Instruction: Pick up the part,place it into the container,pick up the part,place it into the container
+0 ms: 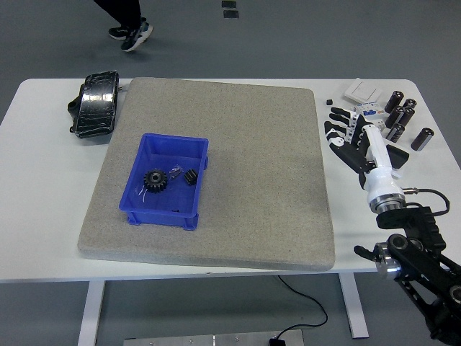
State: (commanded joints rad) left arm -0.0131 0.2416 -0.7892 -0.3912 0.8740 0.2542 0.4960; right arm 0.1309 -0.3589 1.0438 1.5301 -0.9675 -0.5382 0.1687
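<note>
**Blue bin holds both parts; right hand empty at the table's right edge**

Blue plastic, the container [165, 180] sits on the left half of a grey felt mat [238, 144] that covers most of the white table [43, 187]. Inside it lie two dark parts: a large black gear [155, 179] near the middle of the bin floor, and a small black gear [191, 176] just beside it, towards the bin's right wall. A small clear item rests between them, too small to identify.

At the table's right edge, off the mat, the right hand [353, 137] hovers with its white, black-tipped fingers [337, 128] spread and relaxed, holding nothing. It is well apart from the container. Its black arm enters from the lower right corner.

Near the far right corner of the table stand several black cylinders [403, 115], a white electrical unit [366, 112] partly behind the hand, a white flat plate [358, 89] and a small black adapter [395, 155]. A black pedal-like device [95, 101] lies at the far left corner.

Beyond the far edge, on the floor, a person's shoe [132, 32] is visible.
</note>
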